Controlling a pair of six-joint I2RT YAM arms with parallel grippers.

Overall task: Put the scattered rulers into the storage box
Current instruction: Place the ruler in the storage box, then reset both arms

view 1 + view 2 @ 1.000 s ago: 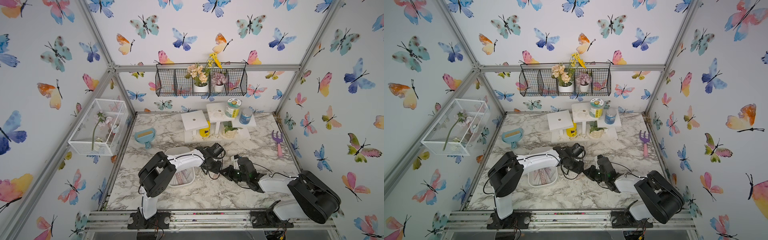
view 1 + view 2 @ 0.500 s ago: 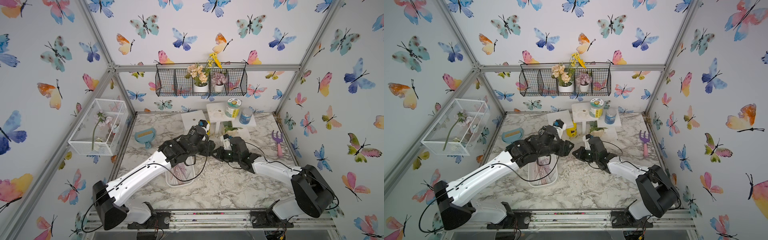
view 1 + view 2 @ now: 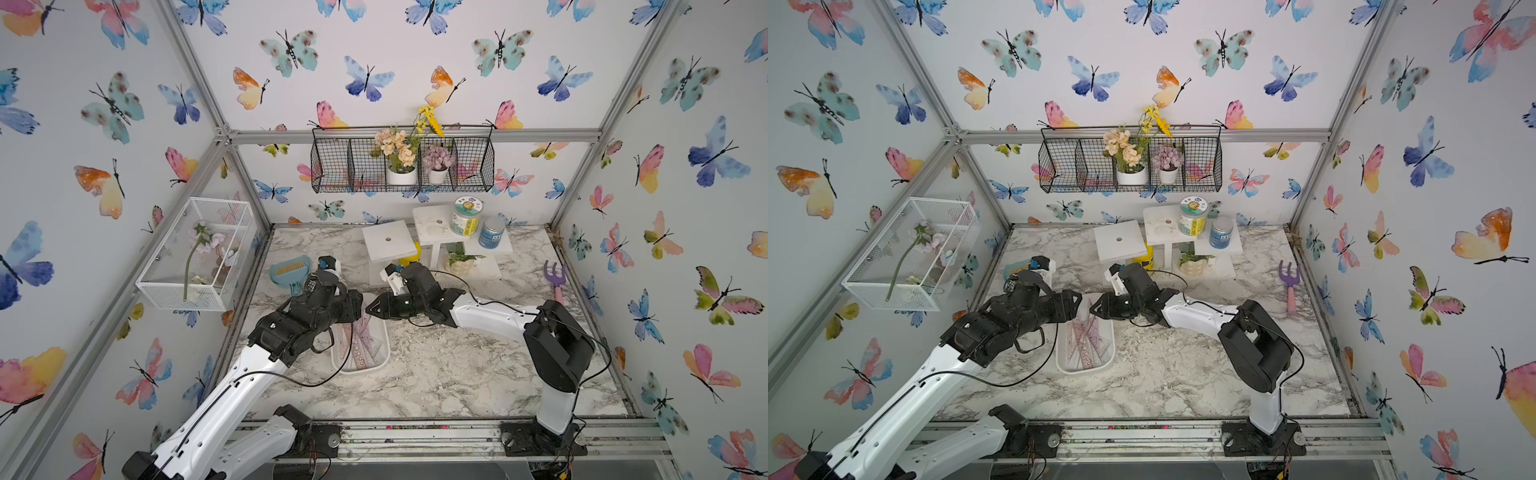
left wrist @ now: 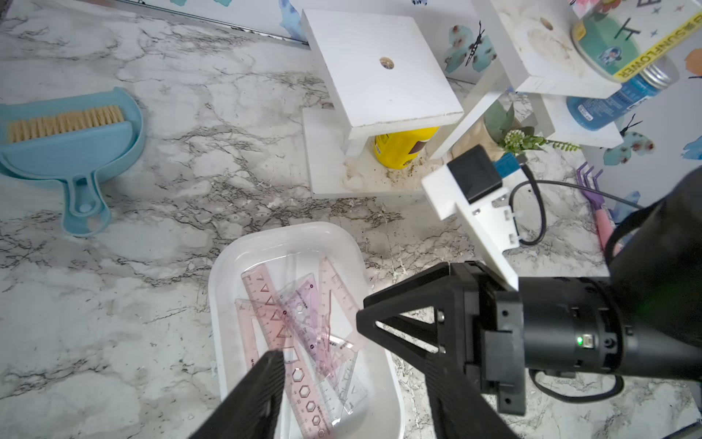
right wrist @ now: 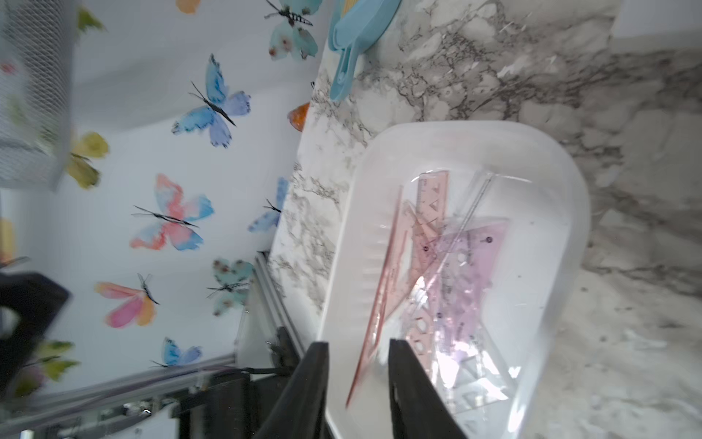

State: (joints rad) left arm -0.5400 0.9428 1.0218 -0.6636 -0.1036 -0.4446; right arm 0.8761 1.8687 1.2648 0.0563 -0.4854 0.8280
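Several pinkish see-through rulers (image 3: 360, 341) lie piled in the white storage box (image 3: 385, 353) left of the table's middle, also in the left wrist view (image 4: 296, 323). My left gripper (image 3: 357, 308) hangs open over the box's far end, with the rulers showing between its fingers (image 4: 266, 384). My right gripper (image 3: 369, 310) faces it from the right, over the same end. Its jaws stand apart in the right wrist view (image 5: 357, 365). A blurred thin ruler (image 5: 380, 300) stands on edge in that gap, above the box (image 5: 562, 228); I see neither finger pressing it.
A blue dustpan with brush (image 3: 289, 270) lies behind the box. White stands (image 3: 388, 245) with jars fill the back middle. A purple toy fork (image 3: 557, 282) lies at the right edge. A white mesh basket (image 3: 195, 257) and a black wire basket (image 3: 401, 166) hang on the walls.
Both grippers have swung left from the table's middle to the far end of the box. The right gripper's jaws have parted. The left arm has stretched out.
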